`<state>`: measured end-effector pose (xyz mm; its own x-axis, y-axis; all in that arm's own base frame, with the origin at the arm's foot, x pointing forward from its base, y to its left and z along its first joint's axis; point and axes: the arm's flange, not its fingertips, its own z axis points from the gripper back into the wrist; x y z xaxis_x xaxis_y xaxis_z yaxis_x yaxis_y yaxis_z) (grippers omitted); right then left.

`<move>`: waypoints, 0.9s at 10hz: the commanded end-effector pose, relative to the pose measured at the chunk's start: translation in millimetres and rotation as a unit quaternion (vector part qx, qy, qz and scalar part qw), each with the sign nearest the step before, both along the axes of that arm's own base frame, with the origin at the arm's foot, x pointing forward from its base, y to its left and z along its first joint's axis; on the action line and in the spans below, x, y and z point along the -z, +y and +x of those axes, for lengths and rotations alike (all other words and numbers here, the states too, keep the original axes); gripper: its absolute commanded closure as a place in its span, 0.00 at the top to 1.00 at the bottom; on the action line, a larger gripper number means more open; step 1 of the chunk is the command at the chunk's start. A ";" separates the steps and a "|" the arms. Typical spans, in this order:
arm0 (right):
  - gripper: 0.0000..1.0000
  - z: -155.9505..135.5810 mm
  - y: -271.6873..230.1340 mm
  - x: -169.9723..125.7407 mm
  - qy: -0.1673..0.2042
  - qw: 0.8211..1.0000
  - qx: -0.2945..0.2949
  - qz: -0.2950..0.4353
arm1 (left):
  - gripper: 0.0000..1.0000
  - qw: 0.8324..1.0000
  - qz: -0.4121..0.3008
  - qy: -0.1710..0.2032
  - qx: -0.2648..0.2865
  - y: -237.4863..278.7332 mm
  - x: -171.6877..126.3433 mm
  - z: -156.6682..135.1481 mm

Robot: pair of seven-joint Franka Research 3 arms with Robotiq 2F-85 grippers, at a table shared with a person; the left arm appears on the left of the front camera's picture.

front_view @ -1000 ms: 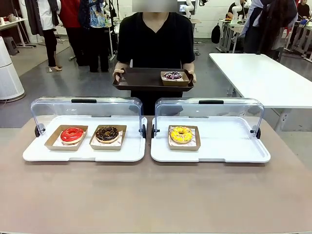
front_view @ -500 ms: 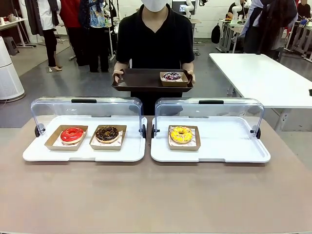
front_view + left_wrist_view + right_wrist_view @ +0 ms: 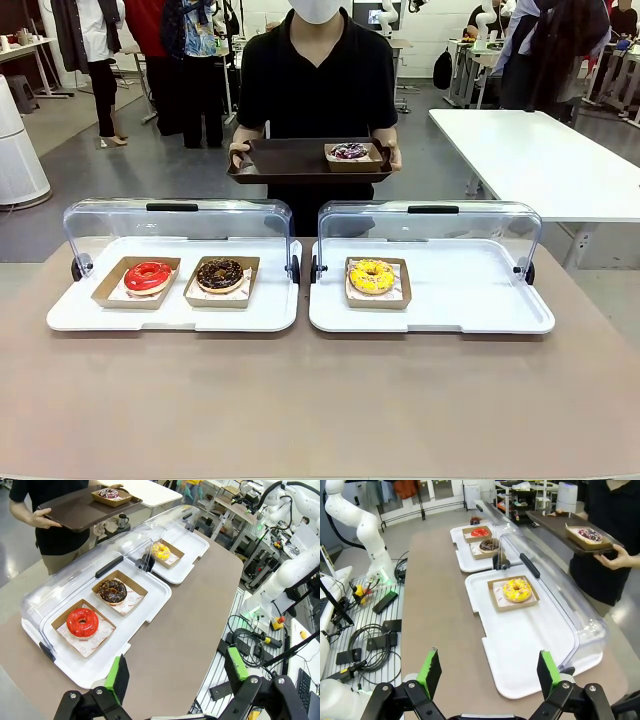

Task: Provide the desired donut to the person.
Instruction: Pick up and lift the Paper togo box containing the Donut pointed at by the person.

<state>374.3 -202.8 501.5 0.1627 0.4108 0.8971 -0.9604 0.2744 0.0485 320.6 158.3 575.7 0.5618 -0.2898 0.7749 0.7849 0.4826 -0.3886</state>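
Left jaws gape wide and empty, green pads [image 3: 118, 677] by the worktop's [image 3: 320, 400] left end. Right jaws stand likewise, pads [image 3: 431, 672] by its right end. Toward the far edge, a red donut [image 3: 148, 275] and a chocolate donut [image 3: 220, 274] share the left white tray [image 3: 170, 318]; a yellow donut [image 3: 371, 275] sits on the right tray [image 3: 470, 310]. Beyond, the person [image 3: 318, 85] holds a brown serving tray [image 3: 280, 162] bearing a purple donut [image 3: 349, 151]. Nothing marks the wanted one, so a wrong pick is likely. The raised clear lids [image 3: 180, 225] could catch a crossing arm.
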 end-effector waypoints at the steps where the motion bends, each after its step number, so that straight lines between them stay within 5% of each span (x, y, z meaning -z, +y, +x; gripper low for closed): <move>1: 1.00 -2.4 -1.5 1.3 0.001 1.000 -0.004 0.001 | 1.00 1.000 -0.002 -0.011 0.006 1.2 0.8 -1.2; 9: 1.00 -2.4 -1.5 1.3 0.001 1.000 -0.004 0.001 | 1.00 1.000 -0.002 -0.011 0.006 1.2 0.8 -1.2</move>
<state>374.2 -202.7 501.5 0.1626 0.4106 0.8972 -0.9605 0.2740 0.0487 320.6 158.3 575.6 0.5617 -0.2898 0.7749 0.7850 0.4826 -0.3886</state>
